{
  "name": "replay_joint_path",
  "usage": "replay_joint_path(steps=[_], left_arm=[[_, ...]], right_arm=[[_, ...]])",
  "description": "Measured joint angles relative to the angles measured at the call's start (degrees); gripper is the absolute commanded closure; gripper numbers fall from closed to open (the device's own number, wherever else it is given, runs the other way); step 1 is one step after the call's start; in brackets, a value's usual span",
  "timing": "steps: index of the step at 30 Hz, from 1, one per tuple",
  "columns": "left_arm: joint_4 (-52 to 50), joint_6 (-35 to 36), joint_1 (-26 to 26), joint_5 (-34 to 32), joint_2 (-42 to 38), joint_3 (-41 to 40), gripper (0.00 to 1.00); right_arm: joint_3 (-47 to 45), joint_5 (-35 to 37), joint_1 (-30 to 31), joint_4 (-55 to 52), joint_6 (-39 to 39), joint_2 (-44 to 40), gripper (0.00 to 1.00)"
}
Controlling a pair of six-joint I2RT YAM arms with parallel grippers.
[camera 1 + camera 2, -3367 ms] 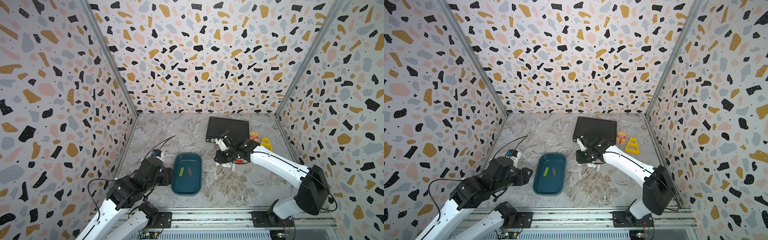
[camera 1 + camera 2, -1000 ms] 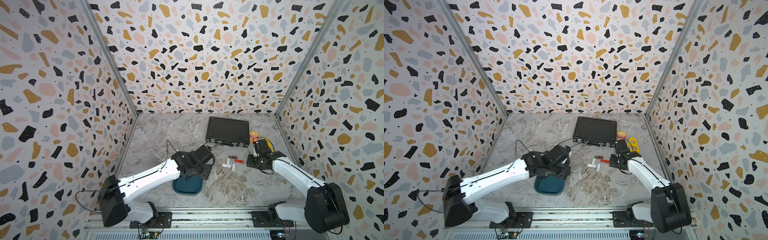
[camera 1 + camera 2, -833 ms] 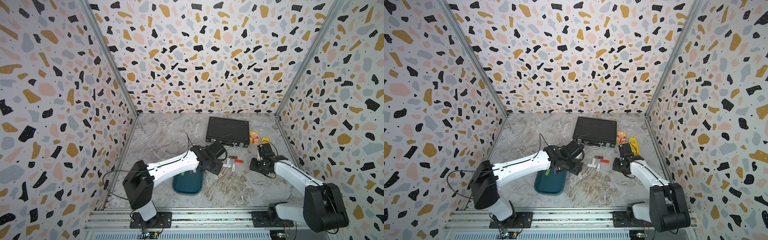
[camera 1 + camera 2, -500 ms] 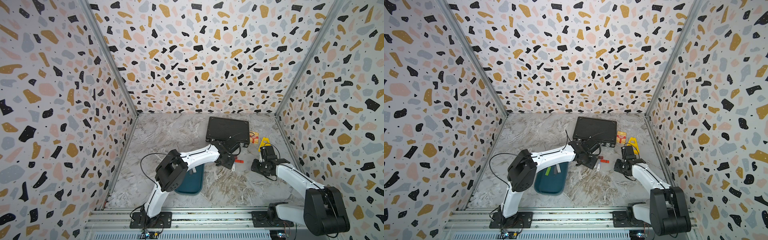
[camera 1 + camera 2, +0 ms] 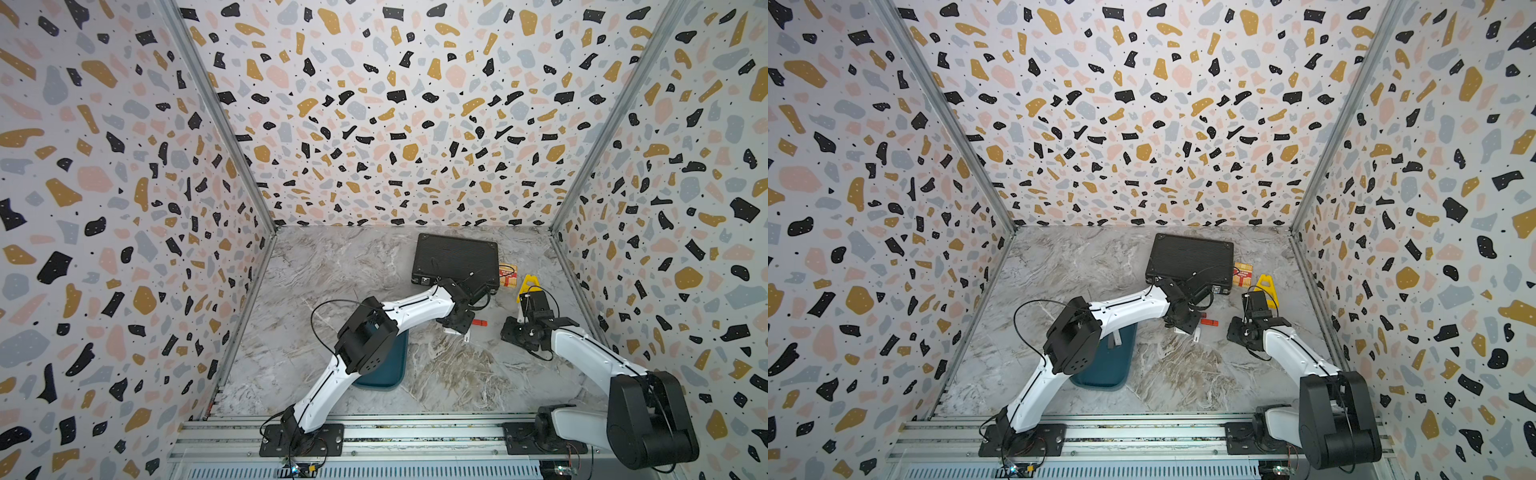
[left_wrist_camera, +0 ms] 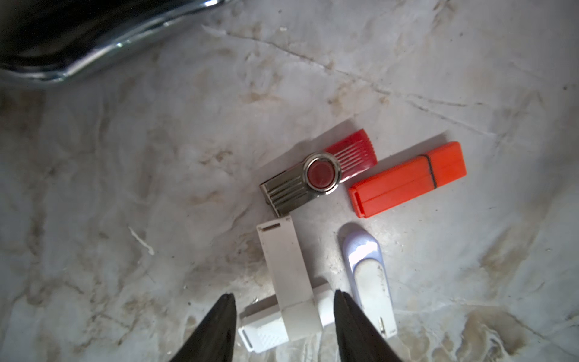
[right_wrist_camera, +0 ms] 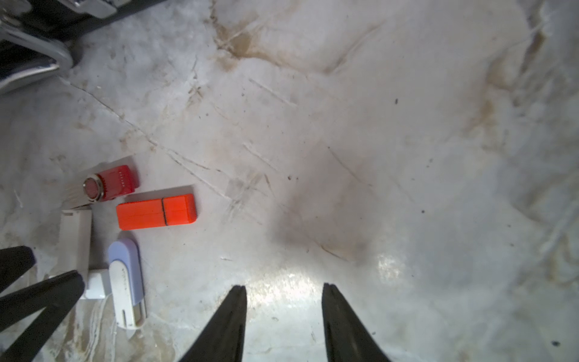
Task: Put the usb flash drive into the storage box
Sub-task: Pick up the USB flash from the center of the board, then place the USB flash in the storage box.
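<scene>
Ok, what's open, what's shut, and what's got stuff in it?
white flash drive: lying crosswise on another
left gripper: open, straddling the white flash drive
right gripper: open, empty
orange flash drive: cap on
red flash drive: metal cover in line with body
briefcase: closed
storage box: grey stick inside

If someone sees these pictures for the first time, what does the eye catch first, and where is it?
Five small flash drives lie clustered on the marble table, the orange flash drive brightest, just in front of the black briefcase. The left gripper stands open astride the white flash drive there. The teal storage box lies nearer the front, half hidden under the left arm.
</scene>
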Motion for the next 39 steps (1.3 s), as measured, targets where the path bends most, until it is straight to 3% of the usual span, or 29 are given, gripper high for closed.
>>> replay_joint_path(steps=[6,12,22,25,29,33,36,39], left_arm=[[-0.68,-0.04,0.00,0.42,3.32,3.08,0.59],[-0.87,-0.17,0.07,0.37,3.41,3.10,0.75],[-3.93,-0.20,0.02,-2.97,1.31,2.78,0.79],[-3.72,-0.22,0.15,-4.59,-5.79,-2.49,0.78],[-1.73,-1.22,2.10,-5.90,-23.96,-16.68,0.78],[1.01,-2.69,10.71,-6.05,-41.79,-31.74,0.78],[1.79,-3.19,18.14,-6.40,-47.15,-39.60,0.78],[2.32,-3.23,21.46,-5.99,-47.50,-45.35,0.78]], right_arm=[[0.00,-0.11,0.00,0.02,0.00,0.00,0.56],[-0.07,-0.15,-0.02,0.13,0.00,0.00,0.57],[-0.20,-1.42,-0.02,0.81,-0.24,1.14,0.58],[-0.20,-1.88,-0.02,0.81,-0.31,2.08,0.58],[-0.20,-2.32,-0.02,1.05,-0.46,1.99,0.58],[-0.11,-2.97,-0.04,1.25,-0.59,2.47,0.59],[0.13,-3.48,-0.04,1.27,-0.70,3.69,0.59],[0.15,-3.74,-0.04,1.27,-0.76,3.82,0.59]])
